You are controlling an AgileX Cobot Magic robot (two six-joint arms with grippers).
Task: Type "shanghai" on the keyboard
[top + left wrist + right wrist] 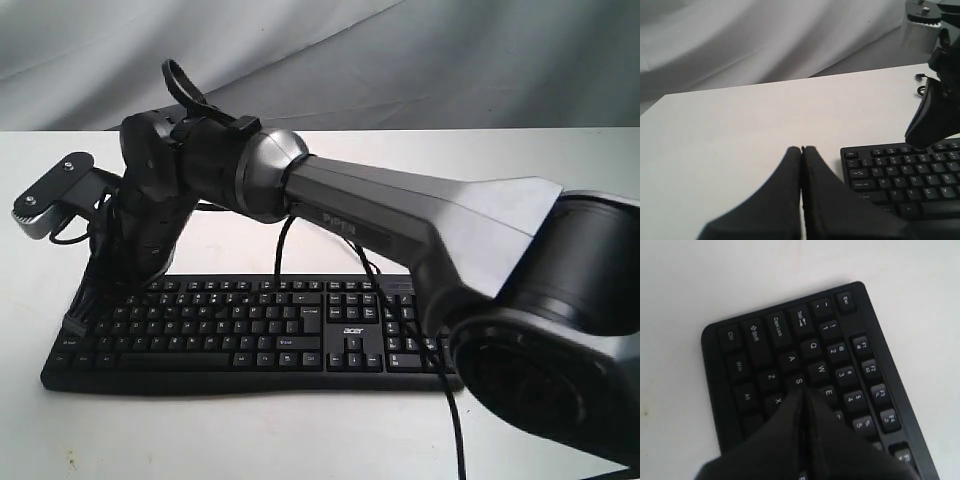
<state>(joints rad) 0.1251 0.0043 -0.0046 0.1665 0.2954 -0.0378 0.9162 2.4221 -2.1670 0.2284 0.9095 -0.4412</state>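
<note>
Currently, the keyboard lies flat on the white table, across the lower middle of the exterior view, with its number pad toward the right of the frame. A thin black cable runs down across the table at the lower right.

The right arm reaches from the lower right corner across to the left of the frame. Its right gripper points down over the left end of the keyboard. In the right wrist view the right gripper has its jaws pressed together, holding nothing. The fingertips hover above the left end of the keyboard. The tips do not press any key.

The left gripper is also fully closed and empty. It is over bare table, high up and well short of the keyboard, and it does not touch the keyboard. A grey cloth hangs behind the table.
</note>
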